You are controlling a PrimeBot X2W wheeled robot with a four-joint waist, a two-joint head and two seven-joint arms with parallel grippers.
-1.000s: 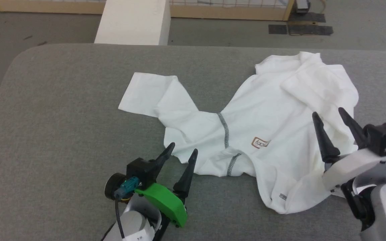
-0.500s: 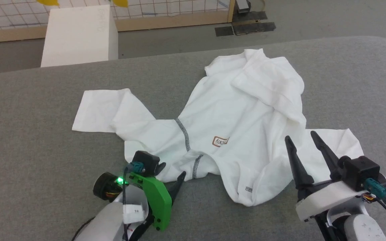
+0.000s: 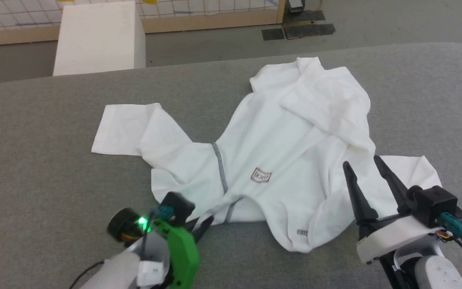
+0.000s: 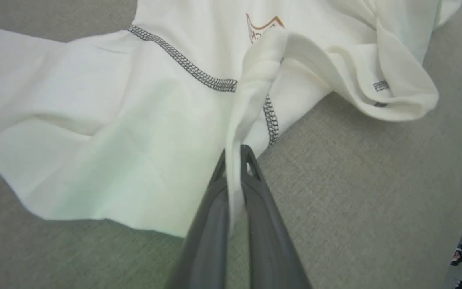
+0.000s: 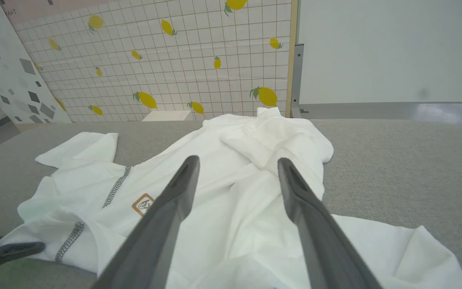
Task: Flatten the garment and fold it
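While our left gripper (image 3: 203, 223) clamps the near edge of the garment (image 3: 295, 132), jaws together, our right gripper (image 3: 361, 161) hovers above its right side, jaws wide apart.

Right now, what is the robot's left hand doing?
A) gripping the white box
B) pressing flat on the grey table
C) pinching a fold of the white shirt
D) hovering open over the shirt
C: the left hand is shut, with a raised ridge of the white shirt caught between its fingers.
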